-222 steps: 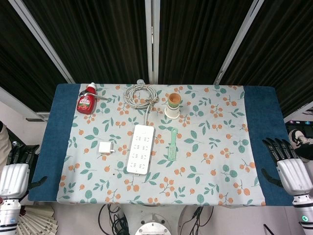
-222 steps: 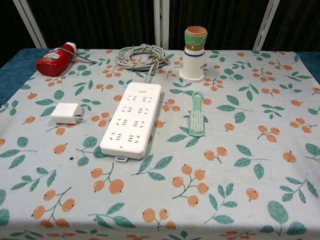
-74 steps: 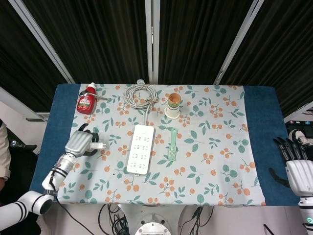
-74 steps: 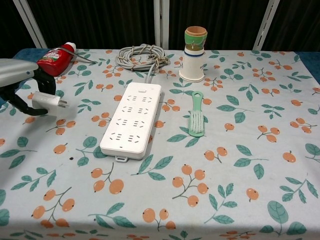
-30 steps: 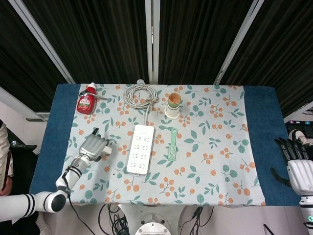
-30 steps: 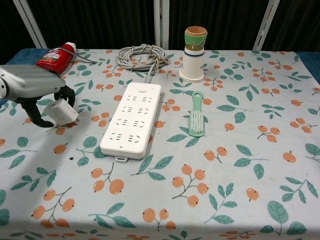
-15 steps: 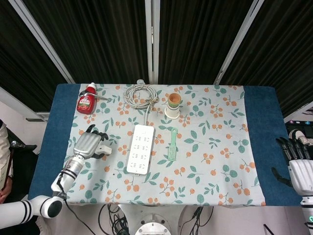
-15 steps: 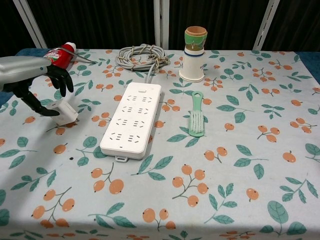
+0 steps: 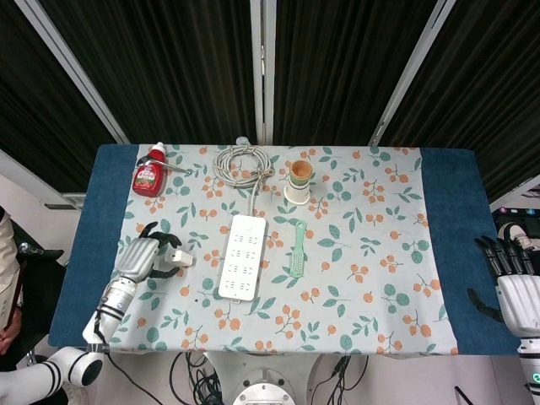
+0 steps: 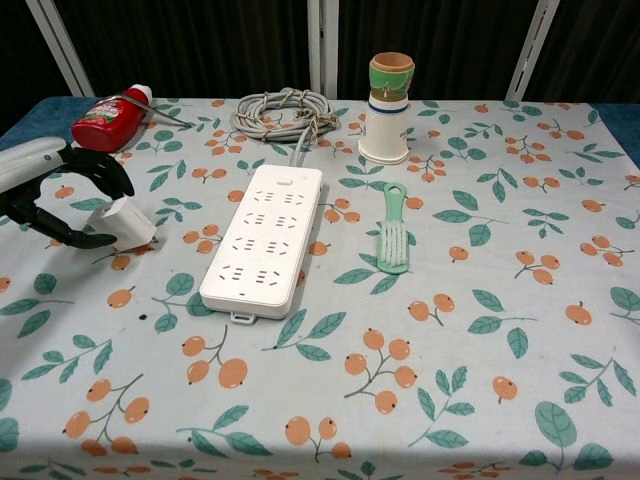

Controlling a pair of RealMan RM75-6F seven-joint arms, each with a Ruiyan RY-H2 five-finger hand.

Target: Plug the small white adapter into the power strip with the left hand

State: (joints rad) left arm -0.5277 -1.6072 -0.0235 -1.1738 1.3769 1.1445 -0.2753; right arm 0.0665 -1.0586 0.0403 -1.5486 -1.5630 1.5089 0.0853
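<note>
The small white adapter (image 9: 180, 259) (image 10: 126, 223) lies on the floral cloth, left of the white power strip (image 9: 243, 256) (image 10: 264, 238) and apart from it. My left hand (image 9: 143, 257) (image 10: 48, 194) is just left of the adapter, with its dark fingers (image 10: 108, 174) arched over it and its thumb low beside it. The fingers are apart and I see no grip on the adapter. The strip's sockets show nothing plugged in. My right hand (image 9: 510, 291) hangs past the table's right edge with its fingers straight, holding nothing.
The strip's grey cable coil (image 9: 242, 164) (image 10: 285, 112) lies behind it. A red sauce bottle (image 9: 149, 173) (image 10: 108, 117) sits at the back left, stacked cups (image 9: 299, 181) (image 10: 389, 93) at the back middle. A green brush (image 9: 298, 248) (image 10: 394, 228) lies right of the strip.
One second ago my left hand was reaching over the adapter; it has since drawn back to the left. The adapter stays on the cloth. The right hand has not moved.
</note>
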